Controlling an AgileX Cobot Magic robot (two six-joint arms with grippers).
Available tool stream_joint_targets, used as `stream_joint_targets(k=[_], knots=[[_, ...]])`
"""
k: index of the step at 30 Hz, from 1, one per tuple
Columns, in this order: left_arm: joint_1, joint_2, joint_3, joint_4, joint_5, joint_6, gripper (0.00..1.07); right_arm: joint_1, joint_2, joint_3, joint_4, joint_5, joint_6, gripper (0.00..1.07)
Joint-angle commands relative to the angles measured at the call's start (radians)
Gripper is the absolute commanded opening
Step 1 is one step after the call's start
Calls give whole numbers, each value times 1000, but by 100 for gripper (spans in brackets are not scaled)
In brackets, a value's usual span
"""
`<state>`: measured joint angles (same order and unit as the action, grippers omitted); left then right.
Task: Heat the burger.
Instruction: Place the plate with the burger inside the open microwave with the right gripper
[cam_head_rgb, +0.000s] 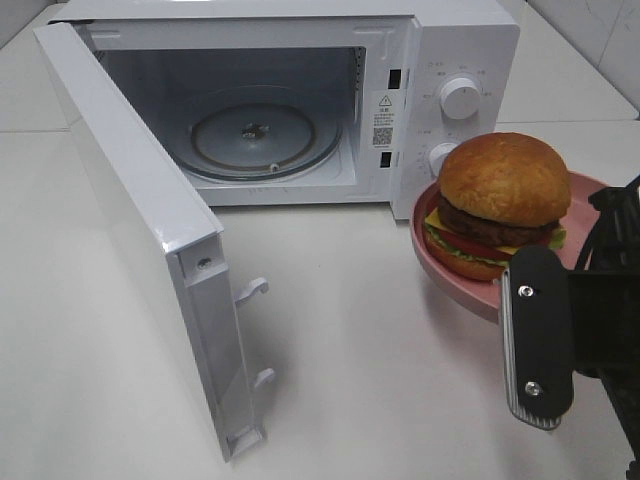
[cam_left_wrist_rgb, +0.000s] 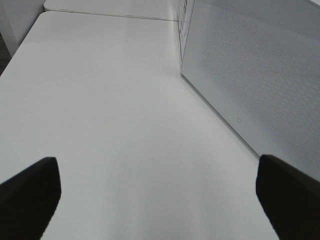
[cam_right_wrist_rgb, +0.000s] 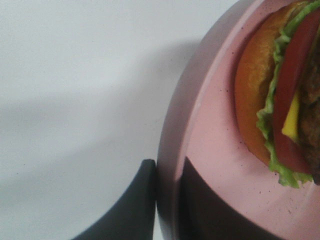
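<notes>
The burger (cam_head_rgb: 505, 200), with a golden domed bun, dark patty, cheese, tomato and lettuce, sits on a shallow pink plate (cam_head_rgb: 440, 262) at the right, in front of the microwave's control panel. My right gripper (cam_head_rgb: 515, 278) is shut on the plate's near rim and holds it above the table. The right wrist view shows its fingers (cam_right_wrist_rgb: 142, 200) pinching the rim of the plate (cam_right_wrist_rgb: 215, 150), one on each side, with the burger (cam_right_wrist_rgb: 280, 100) close by. My left gripper (cam_left_wrist_rgb: 160, 200) is open over bare table and holds nothing. It does not show in the exterior high view.
The white microwave (cam_head_rgb: 440, 60) stands at the back with its door (cam_head_rgb: 140, 230) swung wide open to the left. Its glass turntable (cam_head_rgb: 255, 135) is bare. The door's outer face (cam_left_wrist_rgb: 250, 75) is close beside my left gripper. White table (cam_head_rgb: 350, 350) lies in front.
</notes>
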<state>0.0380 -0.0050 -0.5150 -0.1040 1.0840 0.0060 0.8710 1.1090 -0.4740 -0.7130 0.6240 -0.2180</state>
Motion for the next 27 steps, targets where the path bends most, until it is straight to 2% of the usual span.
stream_joint_targets(k=[1, 12, 20, 22, 25, 27], knots=[[-1, -13, 1, -3, -18, -1, 98, 1, -11, 1, -61, -91, -135, 3], [-1, -13, 1, -3, -18, -1, 98, 1, -11, 1, -57, -271, -341, 3], [-1, -13, 1, -3, -18, -1, 98, -2, -11, 1, -21, -317, -427, 3], [-1, -13, 1, -3, -18, -1, 98, -2, -8, 1, 46, -344, -515, 4], [-1, -13, 1, -3, -18, -1, 98, -2, -8, 1, 66, -352, -541, 4], [-1, -13, 1, -3, -18, -1, 98, -9, -8, -1, 143, -364, -639, 4]])
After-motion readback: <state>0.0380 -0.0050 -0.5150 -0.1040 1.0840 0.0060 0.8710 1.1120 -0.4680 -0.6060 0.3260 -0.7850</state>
